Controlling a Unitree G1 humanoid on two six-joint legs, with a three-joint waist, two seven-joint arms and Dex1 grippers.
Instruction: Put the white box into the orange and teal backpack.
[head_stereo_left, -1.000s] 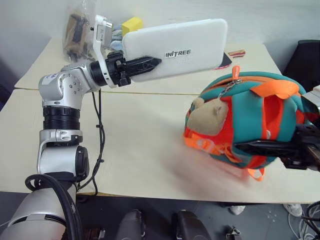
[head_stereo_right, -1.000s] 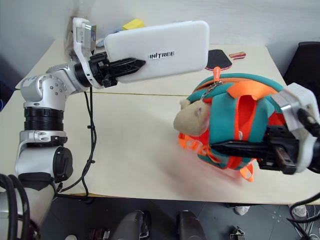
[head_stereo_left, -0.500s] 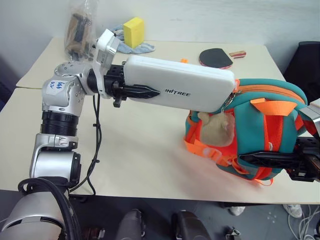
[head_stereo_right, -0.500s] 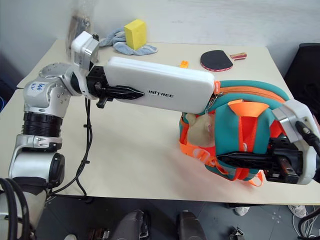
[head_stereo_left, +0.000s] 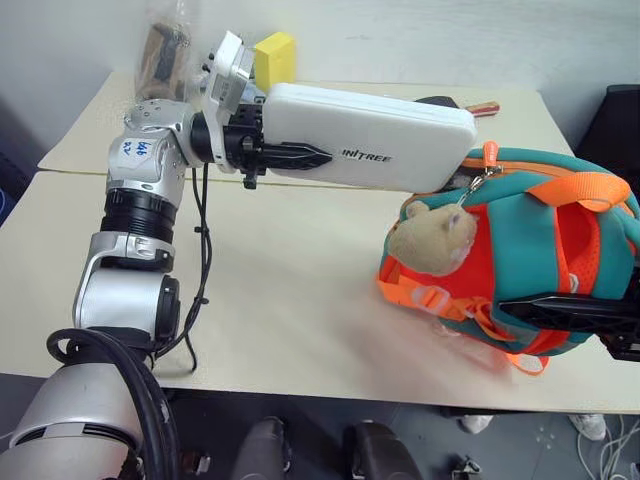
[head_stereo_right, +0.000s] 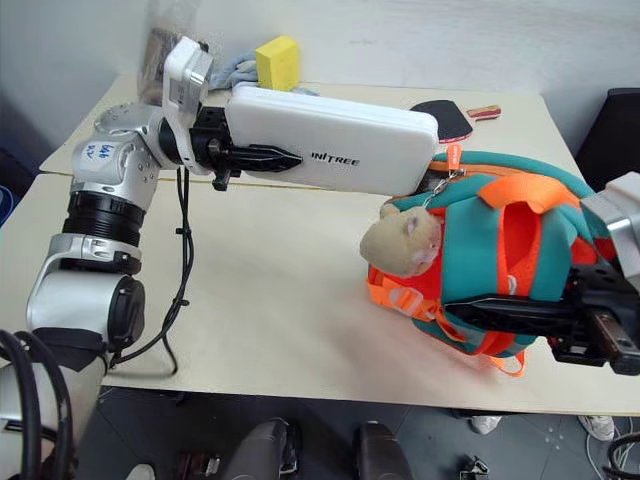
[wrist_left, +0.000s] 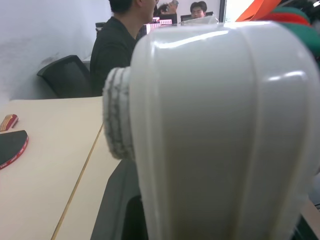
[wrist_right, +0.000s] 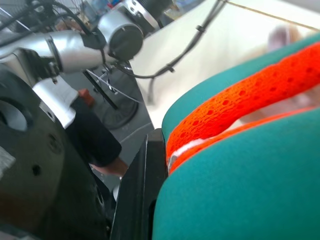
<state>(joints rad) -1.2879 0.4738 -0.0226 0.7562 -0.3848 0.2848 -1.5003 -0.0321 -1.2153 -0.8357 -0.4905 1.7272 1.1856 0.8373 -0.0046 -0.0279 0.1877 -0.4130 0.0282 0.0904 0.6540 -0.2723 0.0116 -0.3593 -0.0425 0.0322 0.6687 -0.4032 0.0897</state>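
Backpack (head_stereo_right: 500, 260), orange and teal, sits at the table's (head_stereo_right: 270, 300) near right edge, the right gripper (head_stereo_right: 480, 312) clamped together on its orange webbing. Above its top, the white box (head_stereo_right: 330, 152) hangs level, pinched at its left end by the left gripper (head_stereo_right: 285, 157). Farthest back sits a yellow sponge (head_stereo_right: 278, 62).

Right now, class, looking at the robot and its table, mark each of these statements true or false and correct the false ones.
1. The left hand holds the white box in the air. True.
2. The white box is already inside the orange and teal backpack. False: its far end is only at the top of the backpack.
3. The right hand is shut on the backpack. True.
4. The yellow sponge block lies inside the backpack. False: it sits at the table's far side.
5. A plush toy hangs on the backpack. True.
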